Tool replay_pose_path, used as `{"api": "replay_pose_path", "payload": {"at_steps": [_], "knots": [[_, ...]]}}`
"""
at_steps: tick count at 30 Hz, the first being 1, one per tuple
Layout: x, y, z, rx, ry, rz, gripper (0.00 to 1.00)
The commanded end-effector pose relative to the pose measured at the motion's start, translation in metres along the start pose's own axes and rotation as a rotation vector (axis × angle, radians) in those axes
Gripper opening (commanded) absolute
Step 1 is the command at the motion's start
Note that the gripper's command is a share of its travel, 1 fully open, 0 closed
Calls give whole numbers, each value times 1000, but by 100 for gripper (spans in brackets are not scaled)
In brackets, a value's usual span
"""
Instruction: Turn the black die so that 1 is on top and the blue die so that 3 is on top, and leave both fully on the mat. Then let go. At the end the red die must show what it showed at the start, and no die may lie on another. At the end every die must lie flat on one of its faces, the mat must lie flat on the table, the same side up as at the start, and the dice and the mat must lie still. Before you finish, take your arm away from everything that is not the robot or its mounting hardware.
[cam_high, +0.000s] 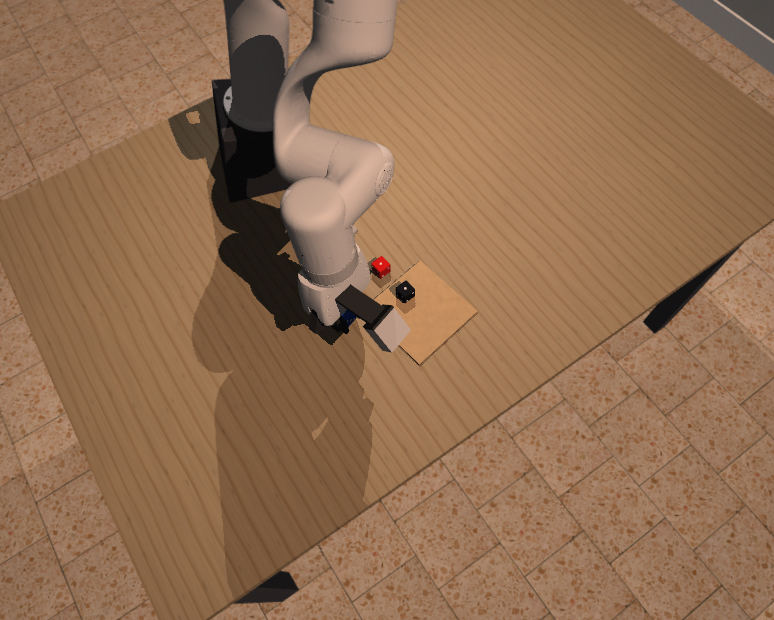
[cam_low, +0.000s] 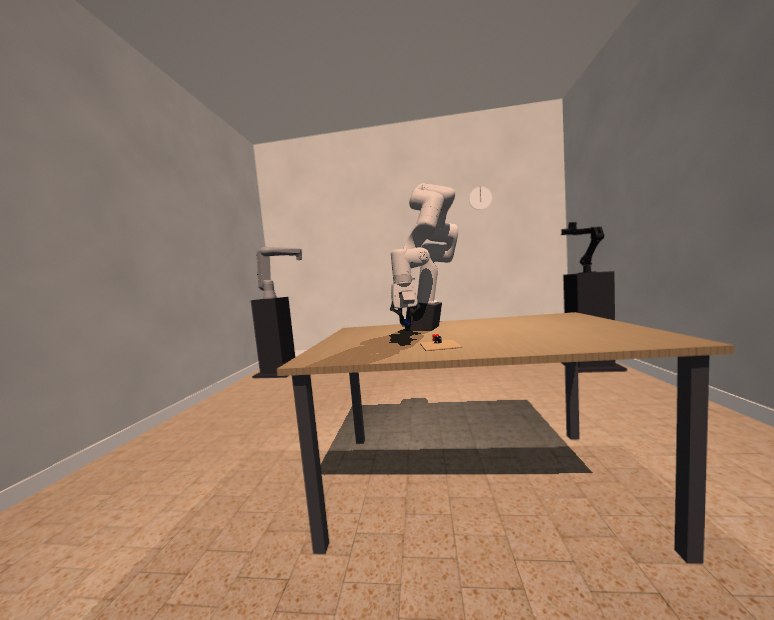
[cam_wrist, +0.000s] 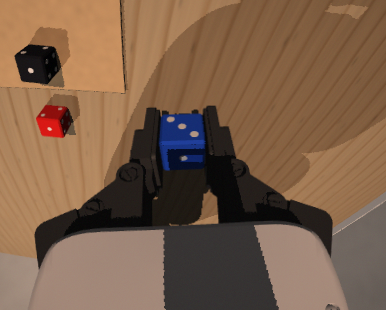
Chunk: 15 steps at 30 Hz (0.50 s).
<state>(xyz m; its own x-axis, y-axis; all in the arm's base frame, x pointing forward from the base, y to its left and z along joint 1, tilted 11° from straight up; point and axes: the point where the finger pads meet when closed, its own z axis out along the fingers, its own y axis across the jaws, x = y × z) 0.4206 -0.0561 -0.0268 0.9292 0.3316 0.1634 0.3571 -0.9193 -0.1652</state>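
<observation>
My gripper (cam_wrist: 182, 124) (cam_low: 406, 322) is shut on the blue die (cam_wrist: 182, 134) (cam_high: 347, 317), holding it above the table beside the mat (cam_high: 442, 316) (cam_wrist: 95, 30) (cam_low: 449, 346). In the wrist view the blue die shows three pips on its upper, camera-side face and one pip on the face toward the palm. The black die (cam_high: 405, 292) (cam_wrist: 36, 63) sits on the mat near an edge; its upper face in the top view shows one pip. The red die (cam_high: 381, 266) (cam_wrist: 52, 121) lies on the table just off the mat, also with one pip up.
The wooden table (cam_high: 549, 161) (cam_low: 549, 335) bears the arm's black base (cam_high: 251, 167). The wrist camera's pale block (cam_high: 389, 330) covers part of the mat's near-left side in the top view. Two other arms stand on pedestals (cam_low: 274, 335) (cam_low: 589, 297) away from the table.
</observation>
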Motion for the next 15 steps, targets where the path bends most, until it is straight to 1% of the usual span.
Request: {"api": "replay_pose_path", "payload": {"at_steps": [1, 4, 7, 9, 10, 14, 15], "knots": [[1, 1, -2, -2, 65, -2, 21], [0, 1, -2, 1, 139, -3, 21], [-2, 1, -1, -5, 224, -2, 21], [-3, 1, 0, 2, 282, -2, 21], [-3, 1, 0, 2, 291, -2, 21], [-3, 1, -1, -3, 368, -2, 21], [-3, 1, -1, -3, 368, -2, 21]]}}
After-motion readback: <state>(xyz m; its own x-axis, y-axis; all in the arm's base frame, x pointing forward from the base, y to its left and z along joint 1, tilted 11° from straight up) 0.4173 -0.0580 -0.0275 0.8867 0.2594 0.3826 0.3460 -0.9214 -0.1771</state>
